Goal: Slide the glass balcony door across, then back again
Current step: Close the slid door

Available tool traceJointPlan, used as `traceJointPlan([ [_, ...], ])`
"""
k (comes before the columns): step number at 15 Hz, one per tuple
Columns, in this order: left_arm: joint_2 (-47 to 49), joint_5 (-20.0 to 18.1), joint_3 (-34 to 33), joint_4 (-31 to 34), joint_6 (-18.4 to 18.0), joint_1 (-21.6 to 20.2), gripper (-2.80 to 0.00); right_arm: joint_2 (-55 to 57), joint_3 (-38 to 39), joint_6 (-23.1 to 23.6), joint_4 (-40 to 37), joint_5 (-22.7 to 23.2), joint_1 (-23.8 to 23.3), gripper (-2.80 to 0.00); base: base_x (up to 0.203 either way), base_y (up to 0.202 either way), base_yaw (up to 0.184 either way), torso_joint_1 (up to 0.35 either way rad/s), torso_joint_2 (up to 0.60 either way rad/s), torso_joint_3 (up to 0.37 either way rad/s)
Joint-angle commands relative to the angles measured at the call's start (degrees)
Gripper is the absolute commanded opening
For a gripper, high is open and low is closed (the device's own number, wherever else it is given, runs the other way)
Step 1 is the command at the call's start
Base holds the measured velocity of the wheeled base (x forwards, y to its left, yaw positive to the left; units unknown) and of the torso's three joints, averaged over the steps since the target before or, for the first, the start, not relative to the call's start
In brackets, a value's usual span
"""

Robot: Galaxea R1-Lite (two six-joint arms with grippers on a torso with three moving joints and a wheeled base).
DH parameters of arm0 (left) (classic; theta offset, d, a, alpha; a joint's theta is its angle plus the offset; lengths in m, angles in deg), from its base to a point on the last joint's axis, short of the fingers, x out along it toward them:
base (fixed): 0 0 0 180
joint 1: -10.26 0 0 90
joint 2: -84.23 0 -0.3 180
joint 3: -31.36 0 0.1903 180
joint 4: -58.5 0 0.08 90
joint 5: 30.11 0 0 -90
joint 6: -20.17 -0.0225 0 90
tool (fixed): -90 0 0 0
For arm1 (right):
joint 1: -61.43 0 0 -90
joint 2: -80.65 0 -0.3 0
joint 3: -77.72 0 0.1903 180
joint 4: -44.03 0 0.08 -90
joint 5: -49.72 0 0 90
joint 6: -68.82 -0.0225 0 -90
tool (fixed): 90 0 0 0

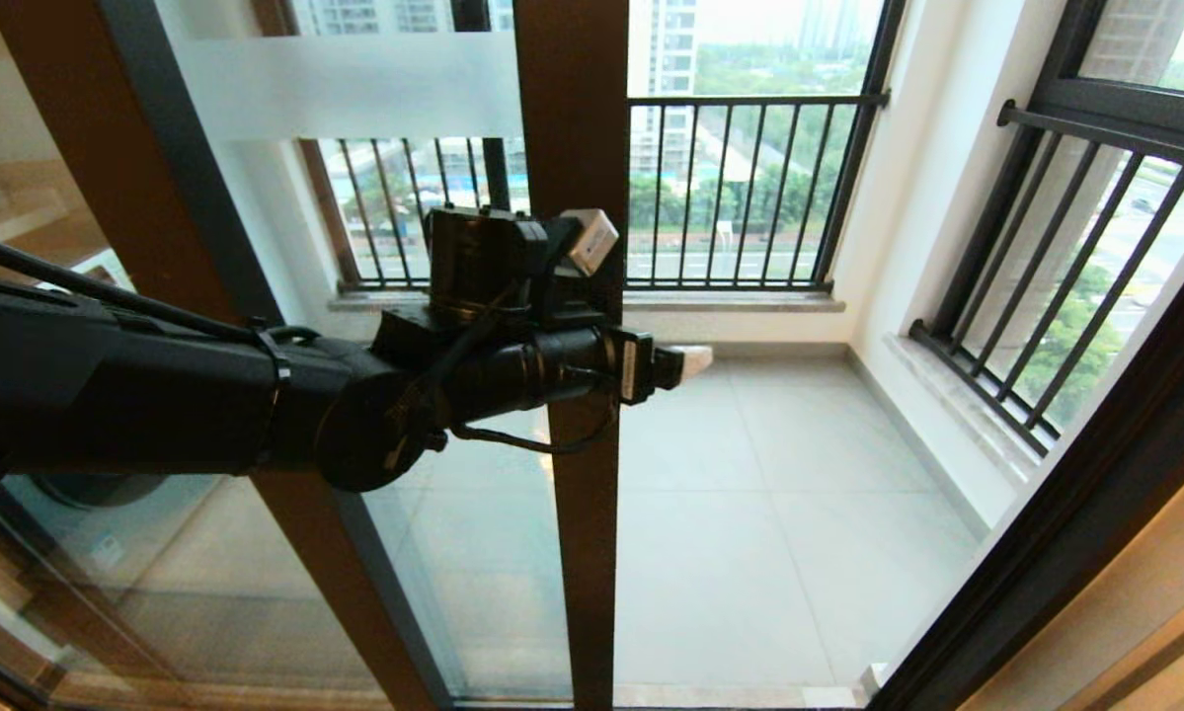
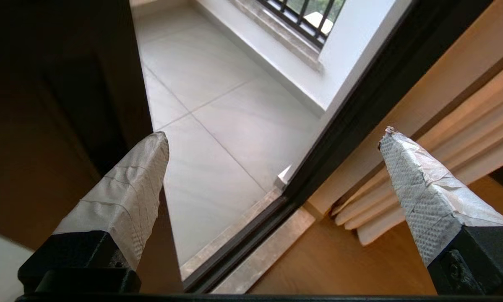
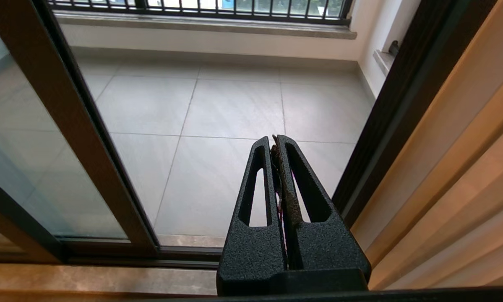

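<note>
The glass balcony door [image 1: 424, 296] stands partly slid, its brown stile [image 1: 574, 148] near the middle of the opening, with bare balcony floor [image 1: 769, 494] beyond the stile's free edge. My left gripper [image 2: 272, 138] reaches past that edge, fingers [image 2: 129, 188] spread fully, holding nothing; one taped finger lies just beside the stile. I judge the step best done by pressing that finger flat against the stile and pushing steadily along the track. My right gripper [image 3: 278, 144] hangs parked, fingers nearly closed with something thin and brownish between them.
</note>
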Motion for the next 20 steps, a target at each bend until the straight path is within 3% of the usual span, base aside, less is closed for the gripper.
traceJointPlan([
  [1, 0.46, 0.71, 0.39, 0.09, 0.11, 0.52, 0.00, -0.02, 0.00, 0.11, 0.00, 0.02, 0.06, -2.80, 0.000, 0.000, 0.000, 0.000, 0.00, 0.000],
  [6, -0.77, 1.31, -0.46, 0.09, 0.11, 1.96, 0.00, -0.02, 0.00, 0.11, 0.00, 0.02, 0.06, -2.80, 0.000, 0.000, 0.000, 0.000, 0.00, 0.000],
  [12, -15.22, 1.24, -10.55, 0.89, 0.23, 3.76, 0.00, -0.02, 0.00, 0.02, 0.00, 0.02, 0.06, -2.80, 0.000, 0.000, 0.000, 0.000, 0.00, 0.000],
  [14, -22.51, 1.95, -14.42, 3.91, 0.21, 3.27, 0.00, -0.02, 0.00, 0.06, 0.00, 0.02, 0.06, -2.80, 0.000, 0.000, 0.000, 0.000, 0.00, 0.000],
  [15, -26.99, 3.26, -15.94, 7.02, 0.18, 2.61, -2.80, -0.02, 0.00, 0.02, 0.00, 0.02, 0.06, -2.80, 0.000, 0.000, 0.000, 0.000, 0.00, 0.000],
  [17, -36.49, 7.79, -17.68, 16.08, 0.14, 0.45, -2.80, -0.02, 0.00, 0.11, 0.00, 0.02, 0.06, -2.80, 0.000, 0.000, 0.000, 0.000, 0.00, 0.000],
  [20, -52.07, 18.11, -18.39, 33.94, 0.09, -4.24, -2.80, -0.02, 0.00, 0.11, 0.00, 0.02, 0.06, -2.80, 0.000, 0.000, 0.000, 0.000, 0.00, 0.000],
])
